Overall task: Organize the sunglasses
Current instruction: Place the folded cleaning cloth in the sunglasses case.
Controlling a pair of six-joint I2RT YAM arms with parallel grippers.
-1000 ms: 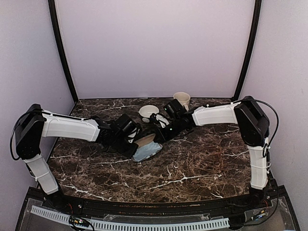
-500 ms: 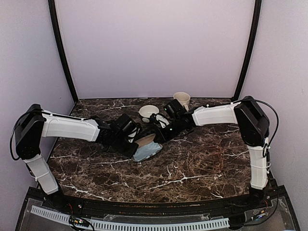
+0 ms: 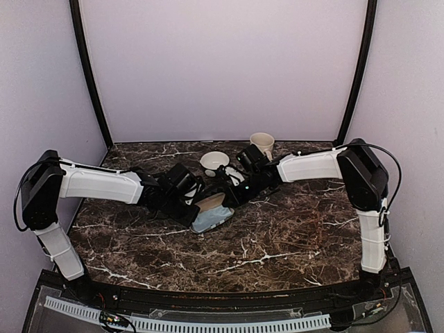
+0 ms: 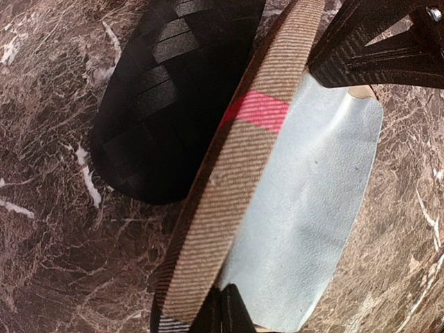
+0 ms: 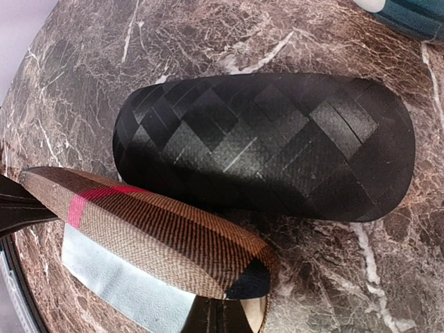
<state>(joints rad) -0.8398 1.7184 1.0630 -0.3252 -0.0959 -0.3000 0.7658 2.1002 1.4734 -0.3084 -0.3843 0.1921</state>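
Note:
The sunglasses are hidden in every view. A brown striped case (image 4: 236, 180) (image 5: 146, 232) (image 3: 210, 202) stands open mid-table, and a pale blue cloth (image 4: 312, 208) (image 5: 125, 291) (image 3: 212, 220) spreads out from under its lid. Behind it lies a closed black checkered case (image 5: 270, 149) (image 4: 166, 104). My left gripper (image 4: 222, 313) (image 3: 197, 208) is shut, its tips at the seam between the striped lid and the cloth. At the case's other end my right gripper (image 5: 223, 322) (image 3: 227, 197) is shut, just under the lid's dark tip. Whether either pinches anything is unclear.
A white bowl (image 3: 214, 162) and a cream cup (image 3: 262, 144) stand at the back of the marble table (image 3: 277, 236), just behind the two wrists. A teal, white-rimmed edge (image 5: 409, 14) shows at the top right of the right wrist view.
My right wrist has not visibly moved. The left arm, both cases and the cloth have not visibly moved.

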